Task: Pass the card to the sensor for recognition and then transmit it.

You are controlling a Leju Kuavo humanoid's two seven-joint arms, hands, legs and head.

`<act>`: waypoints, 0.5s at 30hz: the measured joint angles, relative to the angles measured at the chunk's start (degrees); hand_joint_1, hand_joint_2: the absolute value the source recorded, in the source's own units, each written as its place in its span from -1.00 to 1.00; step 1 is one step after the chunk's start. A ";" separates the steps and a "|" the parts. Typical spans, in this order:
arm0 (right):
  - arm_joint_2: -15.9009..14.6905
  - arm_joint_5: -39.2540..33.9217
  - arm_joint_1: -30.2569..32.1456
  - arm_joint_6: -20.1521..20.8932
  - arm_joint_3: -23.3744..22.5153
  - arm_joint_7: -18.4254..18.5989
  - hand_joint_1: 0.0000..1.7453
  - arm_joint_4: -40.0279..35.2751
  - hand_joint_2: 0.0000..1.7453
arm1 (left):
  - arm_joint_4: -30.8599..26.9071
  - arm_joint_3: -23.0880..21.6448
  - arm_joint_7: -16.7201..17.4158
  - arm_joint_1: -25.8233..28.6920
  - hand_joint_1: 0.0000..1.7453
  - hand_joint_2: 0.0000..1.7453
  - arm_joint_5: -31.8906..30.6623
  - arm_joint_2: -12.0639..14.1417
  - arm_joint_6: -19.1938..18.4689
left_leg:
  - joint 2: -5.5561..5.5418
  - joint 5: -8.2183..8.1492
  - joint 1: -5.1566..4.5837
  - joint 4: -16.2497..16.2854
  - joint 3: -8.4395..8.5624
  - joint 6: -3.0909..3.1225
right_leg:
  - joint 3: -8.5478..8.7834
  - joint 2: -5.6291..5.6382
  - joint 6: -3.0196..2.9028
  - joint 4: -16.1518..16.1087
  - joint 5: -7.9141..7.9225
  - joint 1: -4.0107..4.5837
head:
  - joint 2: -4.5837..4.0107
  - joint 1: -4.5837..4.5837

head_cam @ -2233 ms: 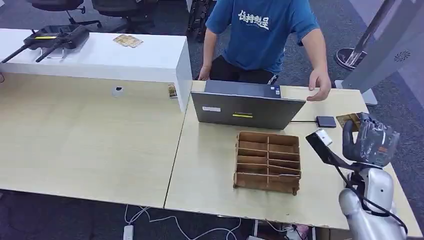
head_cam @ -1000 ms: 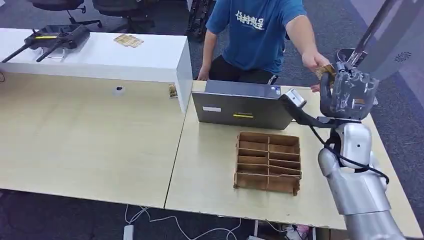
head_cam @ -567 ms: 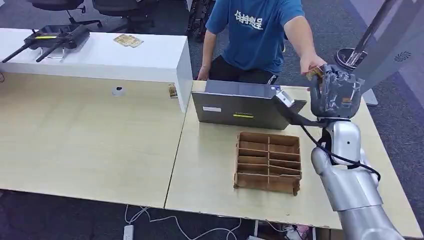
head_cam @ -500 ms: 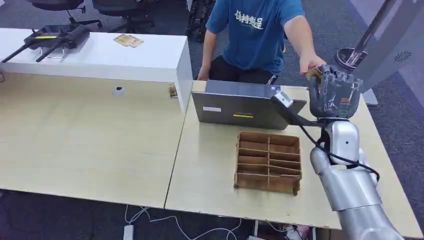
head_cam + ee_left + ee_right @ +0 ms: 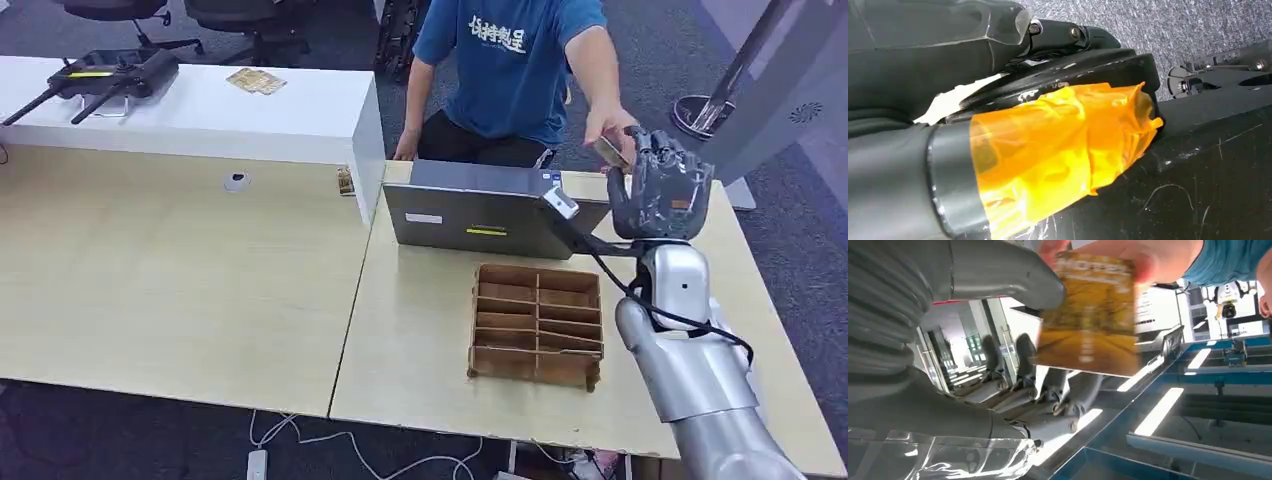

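Note:
A golden-yellow card (image 5: 609,150) is pinched in the fingers of a person (image 5: 520,60) in a blue shirt who reaches over the table's far edge. My right hand (image 5: 657,185) is raised just right of the card, fingers partly open and bent forward. In the right wrist view the card (image 5: 1090,310) faces the camera, blurred, with the person's fingers on its far edge and my thumb (image 5: 1013,275) beside one corner. My fingers (image 5: 1068,390) stand apart from the thumb. My left hand (image 5: 948,165) appears close up, wrapped in orange tape; its fingers' state is unclear.
A grey laptop (image 5: 480,225) stands open, its back to me, behind a wooden compartment box (image 5: 537,325) on the light table (image 5: 200,280). A white raised desk (image 5: 250,115) at the back left carries more cards (image 5: 255,81) and a black device (image 5: 105,75).
My right hand rose from low over the table's right side to the person's hand, carrying the card. The person's fingers closed on the card, which now sits left of my partly open hand.

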 joint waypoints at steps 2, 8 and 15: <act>0.00 -0.09 0.01 -0.13 0.07 0.13 -1.00 0.13 1.00 | 0.00 0.00 0.02 0.00 -1.00 -1.00 0.05 0.00 0.00 | 0.00 0.00 0.00 0.00 0.00 0.00 | 0.00 0.00 0.00 0.00 0.00 0.00 | 0.00 0.02; 0.00 -0.22 0.01 -0.48 0.15 0.24 -1.00 0.20 1.00 | 0.00 0.00 0.02 -0.01 -1.00 -1.00 0.37 0.00 0.00 | 0.01 0.01 0.00 0.00 0.02 -0.01 | 0.01 0.00 0.00 0.01 0.01 0.00 | 0.00 0.00; -0.02 -0.41 0.10 -0.83 0.20 -0.17 -1.00 0.07 1.00 | 0.00 0.02 0.02 -0.02 -1.00 -1.00 0.66 0.00 0.00 | 0.02 0.01 0.00 0.00 0.02 -0.01 | -0.01 0.01 0.00 0.00 0.01 0.00 | 0.00 0.00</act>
